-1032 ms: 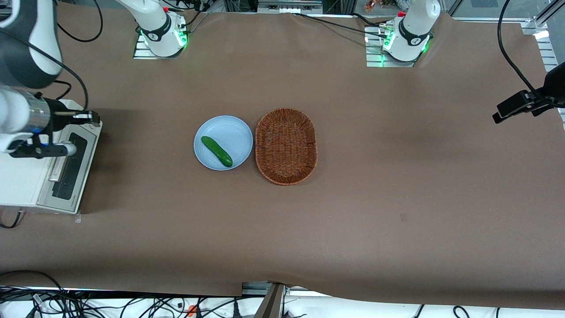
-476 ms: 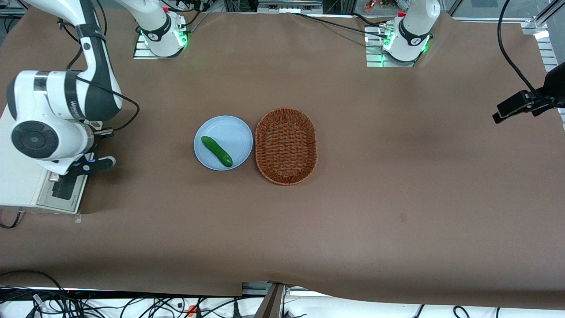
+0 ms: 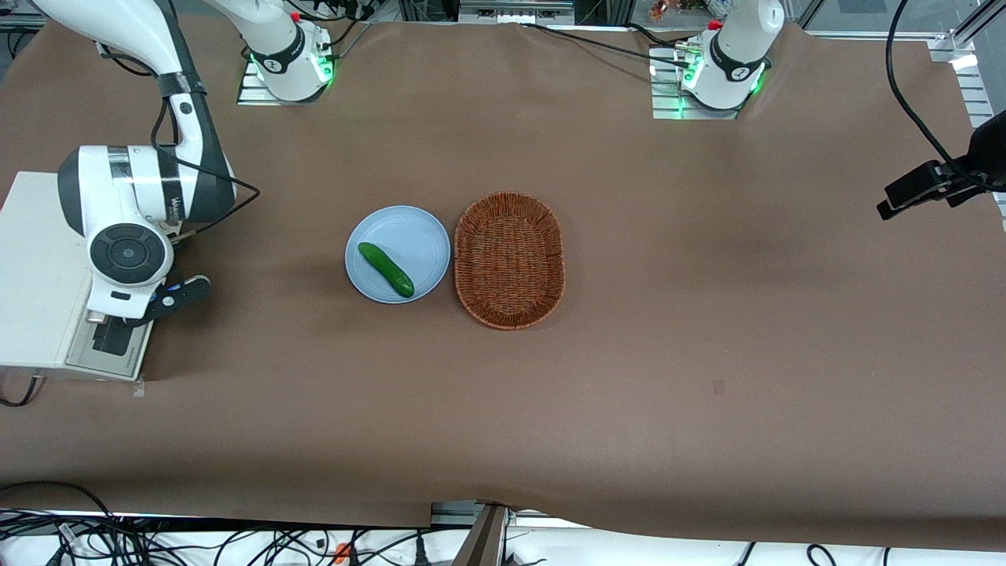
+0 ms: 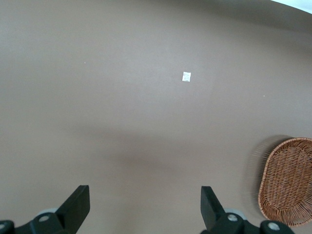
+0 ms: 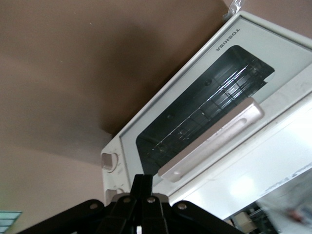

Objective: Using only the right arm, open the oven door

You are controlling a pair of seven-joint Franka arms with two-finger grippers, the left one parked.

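The white toaster oven [image 3: 35, 275] stands at the working arm's end of the table. Its oven door [image 3: 118, 346] faces the table's middle and is mostly covered by the right arm [image 3: 130, 251], which hangs over the oven's front. In the right wrist view the oven door [image 5: 204, 109] lies flat against the oven, with its dark window, silver bar handle [image 5: 214, 139] and a knob [image 5: 111, 161] showing. My gripper [image 5: 144, 181] is shut and empty. It is a short way in front of the door, near the handle's knob end, touching nothing.
A blue plate [image 3: 409, 228] with a green cucumber [image 3: 386, 269] and a brown wicker basket [image 3: 509, 259] sit side by side mid-table, well away from the oven. The basket also shows in the left wrist view [image 4: 287, 180]. Arm bases [image 3: 287, 59] stand at the table's edge farthest from the camera.
The right arm has swung out from the table's edge over the oven's front. Its wrist has turned, so the round end cap now faces up. The oven door has not moved.
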